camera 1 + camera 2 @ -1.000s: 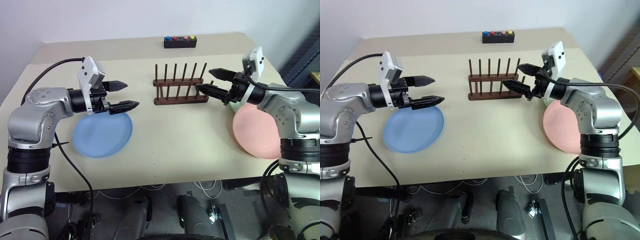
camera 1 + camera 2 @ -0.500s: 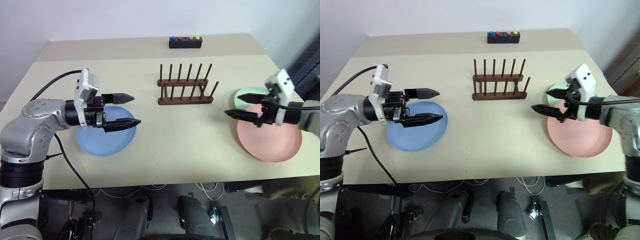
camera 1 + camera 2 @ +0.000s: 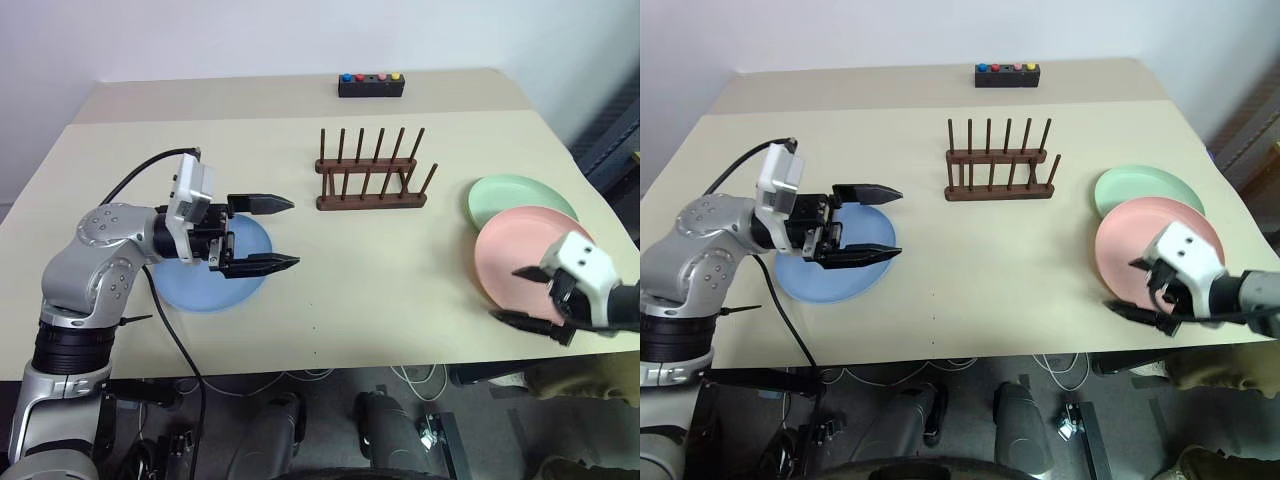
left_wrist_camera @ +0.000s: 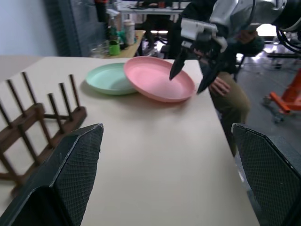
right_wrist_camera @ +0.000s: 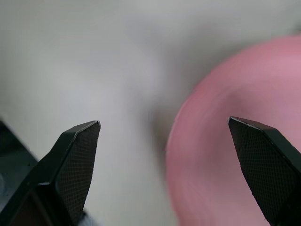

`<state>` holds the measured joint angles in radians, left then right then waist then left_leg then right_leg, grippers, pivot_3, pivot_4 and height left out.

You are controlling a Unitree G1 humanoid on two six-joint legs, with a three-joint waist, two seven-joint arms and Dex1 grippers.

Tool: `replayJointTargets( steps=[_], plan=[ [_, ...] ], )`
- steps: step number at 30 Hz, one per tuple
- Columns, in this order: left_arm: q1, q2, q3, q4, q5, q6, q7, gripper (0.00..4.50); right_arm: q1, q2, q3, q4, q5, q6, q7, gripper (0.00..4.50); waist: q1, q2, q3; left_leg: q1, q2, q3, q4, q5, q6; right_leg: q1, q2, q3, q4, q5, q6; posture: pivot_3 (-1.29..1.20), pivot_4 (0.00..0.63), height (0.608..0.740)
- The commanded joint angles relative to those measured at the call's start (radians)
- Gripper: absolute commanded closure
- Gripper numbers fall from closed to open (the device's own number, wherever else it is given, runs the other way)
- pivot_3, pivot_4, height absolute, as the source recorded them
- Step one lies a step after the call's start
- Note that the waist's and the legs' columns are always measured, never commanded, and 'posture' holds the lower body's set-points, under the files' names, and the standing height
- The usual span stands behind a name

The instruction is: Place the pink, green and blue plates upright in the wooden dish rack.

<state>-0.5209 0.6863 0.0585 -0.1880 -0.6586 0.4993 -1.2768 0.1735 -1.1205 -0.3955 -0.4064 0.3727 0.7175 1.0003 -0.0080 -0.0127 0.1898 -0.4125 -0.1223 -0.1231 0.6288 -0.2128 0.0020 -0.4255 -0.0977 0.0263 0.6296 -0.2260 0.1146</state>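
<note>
Honestly, with the right end effector (image 3: 1137,290) spread wide at the near rim of the pink plate (image 3: 1145,240) lying partly on the green plate, I'd slide one finger under that rim, then pinch.

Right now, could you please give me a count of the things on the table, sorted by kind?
Plates: 3 (blue plate, pink plate, green plate)
Wooden dish rack: 1
Black box with coloured buttons: 1
Total: 5
</note>
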Motion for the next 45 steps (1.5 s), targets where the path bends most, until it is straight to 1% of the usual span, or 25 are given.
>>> replayJointTargets(
  steps=[1, 4, 9, 15, 18, 20, 21, 25, 28, 36, 43, 45],
  plan=[
    [-0.035, 0.008, 0.005, 0.009, -0.007, -0.024, -0.026, 0.0, 0.034, 0.026, 0.011, -0.015, -0.085, -0.082, -0.063, 0.04, -0.001, 0.0, 0.0, 0.0, 0.0, 0.0, 0.0, 0.0, 0.0, 0.0, 0.0, 0.0, 0.0, 0.0, 0.0, 0.0, 0.15, 0.74],
    [-0.033, 0.009, 0.001, 0.008, -0.004, -0.031, -0.03, 0.0, 0.07, 0.043, 0.003, -0.008, -0.112, -0.101, -0.08, 0.04, 0.001, 0.0, 0.0, 0.0, 0.0, 0.0, 0.0, 0.0, 0.0, 0.0, 0.0, 0.0, 0.0, 0.0, 0.0, 0.0, 0.15, 0.74],
    [-0.024, 0.006, -0.013, -0.002, 0.005, -0.034, -0.031, 0.0, 0.079, 0.046, -0.004, 0.001, -0.115, -0.096, -0.077, 0.04, 0.0, 0.0, 0.0, 0.0, 0.0, 0.0, 0.0, 0.0, 0.0, 0.0, 0.0, 0.0, 0.0, 0.0, 0.0, 0.0, 0.15, 0.74],
    [-0.01, 0.008, -0.02, -0.016, 0.007, -0.039, -0.03, 0.0, 0.064, 0.026, 0.046, 0.08, -0.173, -0.143, -0.072, 0.04, 0.001, 0.0, 0.0, 0.0, 0.0, 0.0, 0.0, 0.0, 0.0, 0.001, 0.0, 0.0, -0.001, 0.0, 0.0, 0.0, 0.15, 0.74],
    [0.002, 0.012, -0.017, -0.029, 0.005, -0.043, -0.027, 0.0, 0.043, 0.023, 0.073, 0.112, -0.185, -0.148, -0.067, 0.86, -0.001, 0.0, 0.0, 0.0, 0.0, 0.0, 0.0, 0.0, 0.0, 0.001, 0.0, 0.0, 0.0, 0.0, 0.0, 0.0, 0.15, 0.74],
    [0.007, 0.014, -0.013, -0.034, 0.003, -0.043, -0.024, 0.0, 0.03, 0.023, 0.083, 0.121, -0.191, -0.153, -0.067, 1.81, 0.0, 0.0, 0.0, 0.0, 0.0, 0.0, 0.0, 0.0, 0.0, 0.001, 0.0, 0.0, 0.0, 0.0, 0.0, 0.0, 0.15, 0.74],
    [0.012, 0.015, -0.011, -0.037, 0.002, -0.04, -0.022, 0.0, 0.017, 0.023, 0.093, 0.126, -0.192, -0.154, -0.065, 2.43, 0.0, 0.0, 0.0, 0.0, 0.0, 0.0, 0.0, 0.0, 0.0, 0.001, 0.0, 0.0, 0.0, 0.0, 0.0, 0.0, 0.15, 0.74],
    [0.027, 0.018, 0.002, -0.049, -0.021, -0.018, -0.014, 0.0, -0.024, 0.026, 0.124, 0.144, -0.199, -0.156, -0.061, 4.46, -0.002, 0.0, 0.0, 0.0, 0.0, 0.0, 0.0, 0.0, 0.0, 0.001, 0.0, 0.0, 0.0, 0.0, 0.0, 0.0, 0.15, 0.74],
    [0.027, 0.019, 0.013, -0.051, -0.047, 0.002, -0.007, 0.0, -0.042, 0.025, 0.133, 0.155, -0.203, -0.163, -0.053, 4.46, -0.001, -0.001, 0.0, 0.001, 0.0, 0.0, 0.0, 0.0, 0.0, 0.002, 0.0, 0.0, -0.001, 0.0, 0.0, 0.0, 0.15, 0.74],
    [0.035, 0.029, 0.021, -0.054, -0.06, 0.011, -0.002, 0.0, -0.077, 0.01, 0.144, 0.175, -0.209, -0.174, -0.031, 4.46, 0.0, -0.001, 0.0, 0.001, 0.0, 0.0, 0.0, 0.0, 0.0, 0.002, 0.0, 0.0, -0.001, 0.0, 0.0, 0.0, 0.15, 0.74],
    [0.033, 0.024, 0.035, -0.043, -0.075, 0.02, 0.011, 0.0, -0.138, -0.049, 0.104, 0.145, -0.165, -0.128, 0.032, 4.46, -0.001, 0.0, 0.0, 0.001, 0.0, 0.0, 0.0, 0.0, 0.0, 0.002, 0.0, 0.0, -0.001, 0.0, 0.0, 0.0, 0.15, 0.74],
    [0.031, 0.024, 0.039, -0.041, -0.081, 0.023, 0.015, 0.0, -0.18, -0.056, 0.084, 0.144, -0.129, -0.101, 0.049, 4.46, -0.002, 0.0, 0.0, 0.001, 0.0, 0.0, 0.0, 0.0, 0.0, 0.002, 0.0, 0.0, -0.001, 0.0, 0.0, 0.0, 0.15, 0.74]
  ],
)
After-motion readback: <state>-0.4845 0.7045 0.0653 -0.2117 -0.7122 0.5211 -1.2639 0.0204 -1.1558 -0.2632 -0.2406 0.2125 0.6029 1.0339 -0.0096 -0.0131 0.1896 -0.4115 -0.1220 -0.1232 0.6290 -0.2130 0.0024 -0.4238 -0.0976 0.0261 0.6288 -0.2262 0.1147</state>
